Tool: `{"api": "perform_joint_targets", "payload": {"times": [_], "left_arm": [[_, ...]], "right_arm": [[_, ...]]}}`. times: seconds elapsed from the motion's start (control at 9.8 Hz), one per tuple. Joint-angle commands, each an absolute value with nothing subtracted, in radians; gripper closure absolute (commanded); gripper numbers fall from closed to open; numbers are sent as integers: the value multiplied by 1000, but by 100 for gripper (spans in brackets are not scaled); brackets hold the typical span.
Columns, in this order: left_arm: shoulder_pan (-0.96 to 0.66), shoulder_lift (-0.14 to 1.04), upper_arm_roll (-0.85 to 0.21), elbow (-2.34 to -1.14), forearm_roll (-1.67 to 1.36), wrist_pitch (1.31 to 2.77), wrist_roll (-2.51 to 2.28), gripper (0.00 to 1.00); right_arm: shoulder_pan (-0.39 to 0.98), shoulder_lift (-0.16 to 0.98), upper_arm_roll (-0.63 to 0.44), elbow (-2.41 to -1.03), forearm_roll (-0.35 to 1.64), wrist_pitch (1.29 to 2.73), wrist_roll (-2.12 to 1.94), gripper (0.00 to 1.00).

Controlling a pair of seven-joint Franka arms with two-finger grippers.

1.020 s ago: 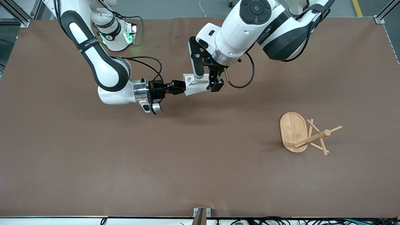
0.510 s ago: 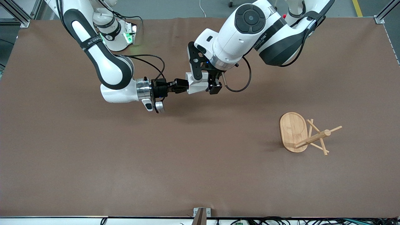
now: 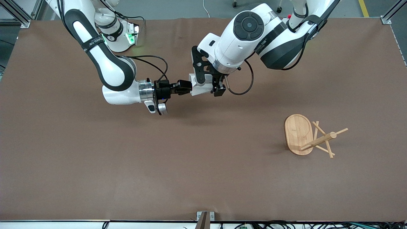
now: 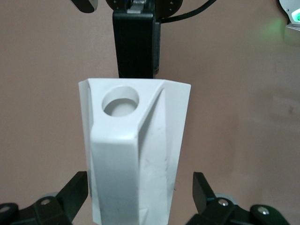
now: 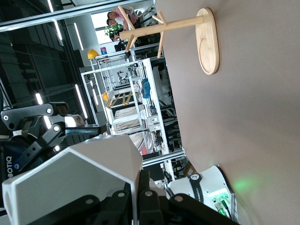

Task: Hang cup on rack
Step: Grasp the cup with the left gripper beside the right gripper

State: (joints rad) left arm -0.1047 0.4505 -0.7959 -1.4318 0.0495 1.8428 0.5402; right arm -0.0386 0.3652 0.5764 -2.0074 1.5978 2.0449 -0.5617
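White cup (image 3: 201,86) held up in the air over the middle of the brown worktop (image 3: 127,165), lying sideways between the two grippers. Right gripper (image 3: 187,88) clamped tight on the cup's rim end, arm stretched level from its base. Left gripper (image 3: 209,85) comes down over the cup's narrow end, one finger on each side of the body. In the left wrist view the cup (image 4: 133,154) fills the middle, handle with round hole facing the camera, and the left fingers (image 4: 70,194) stand just off its sides with a small gap, so apart, not pressing. The right gripper's dark fingers show at the cup's rim in that same view. Right wrist view shows the cup (image 5: 77,180) close up at its own fingers, rack (image 5: 187,28) well off.

Bamboo rack (image 3: 306,135) stands upright on the worktop toward the left arm's end, nearer the front camera than the cup, well apart from both grippers. Oval base, post, crossed pegs, all bare.
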Motion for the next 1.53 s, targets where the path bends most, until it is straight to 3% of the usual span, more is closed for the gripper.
{"api": "perform_joint_targets", "payload": {"times": [0.0, 0.1, 0.41, 0.51, 0.61, 0.71, 1.02, 1.22, 1.43], "left_arm": [[-104, 462, -799, -1456, 77, 1841, 542, 52], [-103, 462, -799, -1456, 77, 1839, 540, 81], [-101, 453, -799, -1448, 77, 1833, 538, 97], [-97, 451, -799, -1447, 77, 1832, 540, 97], [-95, 442, -799, -1448, 75, 1832, 540, 97], [-95, 442, -799, -1448, 75, 1832, 540, 97], [-92, 440, -799, -1448, 75, 1832, 540, 97], [-86, 439, -799, -1448, 75, 1827, 513, 97], [-89, 425, -799, -1448, 75, 1815, 396, 97]], "right_arm": [[-60, 344, 598, -2026, 1634, 2048, -581, 100], [-60, 344, 598, -2026, 1634, 2048, -580, 100], [-69, 341, 611, -2025, 1634, 2046, -572, 98], [-71, 341, 611, -2025, 1632, 2045, -572, 70], [-71, 341, 611, -2025, 1632, 2045, -575, 4], [-71, 341, 611, -2025, 1632, 2045, -575, 0], [-87, 328, 611, -2026, 1631, 2037, -572, 0], [-112, 227, 597, -2045, 1609, 2034, -452, 0], [-121, 172, 495, -2042, 1422, 1943, -388, 0]]}}
